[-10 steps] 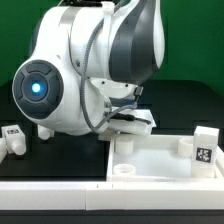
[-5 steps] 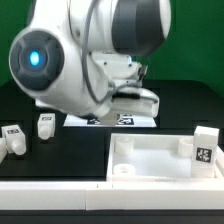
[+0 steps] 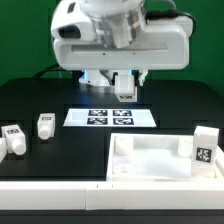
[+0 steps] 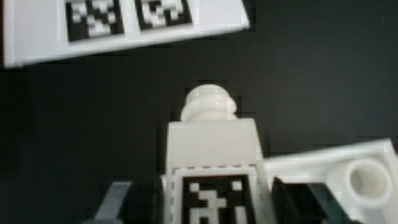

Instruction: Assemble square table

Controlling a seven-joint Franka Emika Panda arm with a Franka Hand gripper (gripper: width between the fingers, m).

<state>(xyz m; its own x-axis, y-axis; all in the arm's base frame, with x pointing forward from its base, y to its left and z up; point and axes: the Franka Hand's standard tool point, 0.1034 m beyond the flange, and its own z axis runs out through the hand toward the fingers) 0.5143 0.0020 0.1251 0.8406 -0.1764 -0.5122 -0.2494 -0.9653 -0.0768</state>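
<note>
White plastic, tagged face toward the wrist camera: the held leg [image 4: 214, 150] is pinched between the jaws of the gripper [image 3: 125, 80]. It hangs in the upper middle of the exterior view, above the marker board [image 3: 110, 117]. The table top [image 3: 160, 168] lies at lower right, and one corner hole [image 4: 365, 178] shows close to the leg in the wrist view.

My worry is that any skew of the leg in that pinch would make its peg end meet the hole crooked. It could then jam, slip in the jaws or shove the top aside.

The far-left leg [image 3: 14, 139] and a second loose leg [image 3: 45, 125] lie at middle left. The right-hand leg [image 3: 203, 147] stands by the top's rim; I can't tell whether it touches. The surface is a matte black table [image 3: 40, 95], with a green backdrop [image 3: 20, 30] behind.
</note>
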